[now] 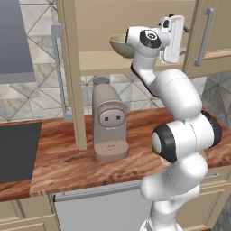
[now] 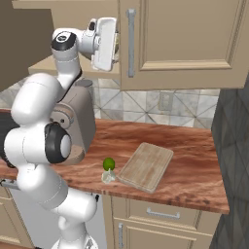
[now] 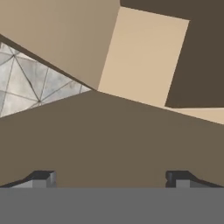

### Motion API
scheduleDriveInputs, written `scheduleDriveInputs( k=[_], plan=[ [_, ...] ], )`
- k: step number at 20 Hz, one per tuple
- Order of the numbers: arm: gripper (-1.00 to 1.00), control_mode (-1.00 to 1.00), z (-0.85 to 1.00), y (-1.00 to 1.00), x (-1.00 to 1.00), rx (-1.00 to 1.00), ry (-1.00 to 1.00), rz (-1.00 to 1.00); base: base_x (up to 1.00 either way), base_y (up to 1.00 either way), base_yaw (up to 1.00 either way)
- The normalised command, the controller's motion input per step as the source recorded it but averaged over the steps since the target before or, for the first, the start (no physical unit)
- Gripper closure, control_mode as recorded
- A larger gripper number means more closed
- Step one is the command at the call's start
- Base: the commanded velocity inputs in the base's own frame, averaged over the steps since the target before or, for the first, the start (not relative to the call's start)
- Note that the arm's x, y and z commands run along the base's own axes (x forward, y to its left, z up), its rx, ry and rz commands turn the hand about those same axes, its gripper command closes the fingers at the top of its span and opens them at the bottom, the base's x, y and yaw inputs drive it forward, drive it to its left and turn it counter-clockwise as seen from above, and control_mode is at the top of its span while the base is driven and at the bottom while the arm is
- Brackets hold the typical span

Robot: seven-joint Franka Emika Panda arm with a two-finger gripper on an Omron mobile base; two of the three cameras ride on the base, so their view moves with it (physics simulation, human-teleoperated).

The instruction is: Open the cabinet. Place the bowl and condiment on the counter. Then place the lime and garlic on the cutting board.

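Nearest the hand camera, the two dark finger tips (image 3: 43, 178) stand far apart with nothing between them, and beyond them lies the brown inner face of the right cabinet (image 3: 109, 140) door, with a pale inner panel at 12 o'clock and a wedge of grey tile at 9 o'clock. From the left base view the white arm (image 1: 180, 135) rises from 5 o'clock and bends up to the gripper (image 1: 173, 38), which is raised at 1 o'clock against the open cabinet's shelf edge. Just at 9 o'clock of the wrist sits the bowl (image 1: 118, 45) on the cabinet shelf, partly hidden by the arm. One cabinet door stands swung open, edge-on, reaching down toward the counter (image 1: 67, 158); just beside it at 3 o'clock is the coffee machine (image 1: 108, 122), and a dark cooktop (image 1: 18, 149) lies at 9 o'clock. From the right base view the cutting board (image 2: 146, 166) lies flat on the counter near the middle, a partly open cabinet door with its grey bar handle (image 2: 130, 44) above it at 12 o'clock. At 9 o'clock of the board, just beside its corner and not on it, sit the lime (image 2: 109, 164) and, touching it below, the pale garlic (image 2: 108, 177). Whether the gripper touches the shelf cannot be told.
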Motion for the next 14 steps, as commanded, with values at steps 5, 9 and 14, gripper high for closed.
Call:
scheduleDriveInputs(
  k=[5, 9, 14],
  plan=[
    [-1.0, -1.0, 0.0, -0.4, -0.2, 0.0, 0.05, -0.04, 0.0, 0.0, 0.0],
    [-1.0, -1.0, 0.0, -0.59, -0.47, 0.0, 0.06, -0.07, 0.0, 0.0, 0.0],
    [-1.0, -1.0, 0.0, -0.87, -0.82, 0.0, 0.05, -0.12, 0.0, 0.0, 0.0]
  ],
)
